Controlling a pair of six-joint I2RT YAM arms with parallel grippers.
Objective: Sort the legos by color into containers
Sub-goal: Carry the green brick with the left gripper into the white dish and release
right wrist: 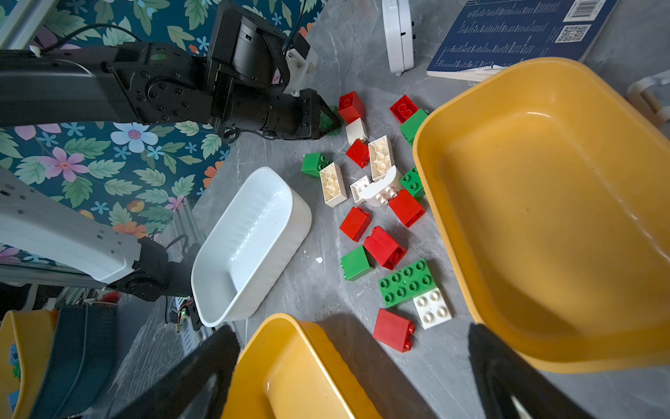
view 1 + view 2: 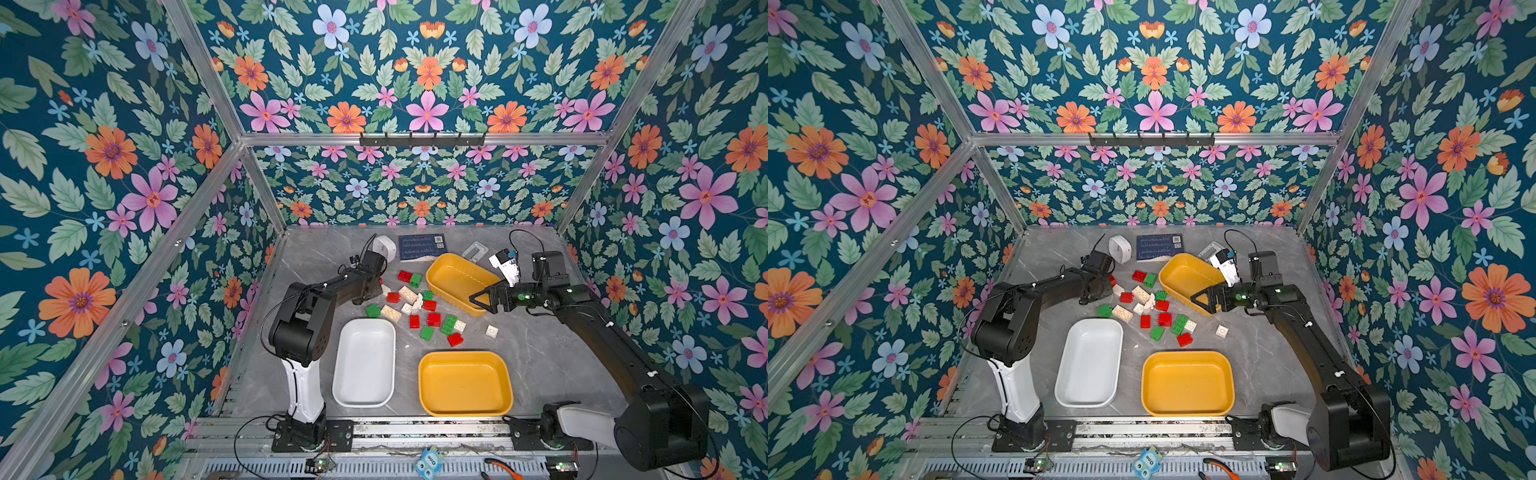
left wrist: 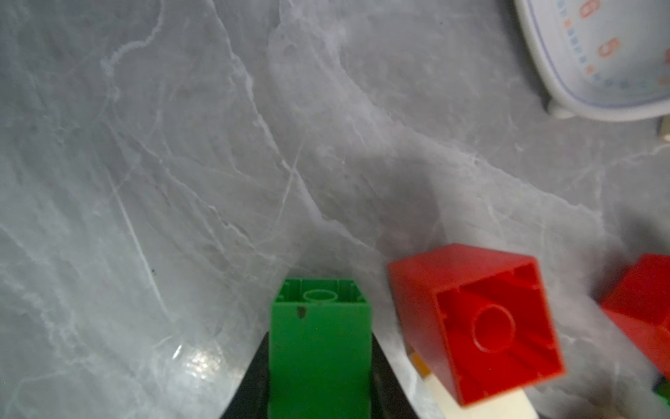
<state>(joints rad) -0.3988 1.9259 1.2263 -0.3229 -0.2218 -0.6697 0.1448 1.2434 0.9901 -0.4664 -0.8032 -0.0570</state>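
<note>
You have a smooth grey marble-patterned tabletop [image 2: 540, 353] with a soft sheen. Your white tub [image 2: 363, 365], near yellow tub [image 2: 465, 384] and far yellow tub [image 2: 453, 278] are glossy moulded plastic. The green brick [image 3: 321, 348] and red brick [image 3: 482, 319] show hard, smooth, shiny plastic. Frame rails [image 2: 291, 139] read as brushed metal; walls [image 2: 104, 166] carry a matt floral print

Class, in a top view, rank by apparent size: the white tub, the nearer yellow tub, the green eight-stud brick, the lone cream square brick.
1. Nearer yellow tub and white tub: nearly alike, left unranked.
2. Green eight-stud brick.
3. Lone cream square brick, smallest.
</note>
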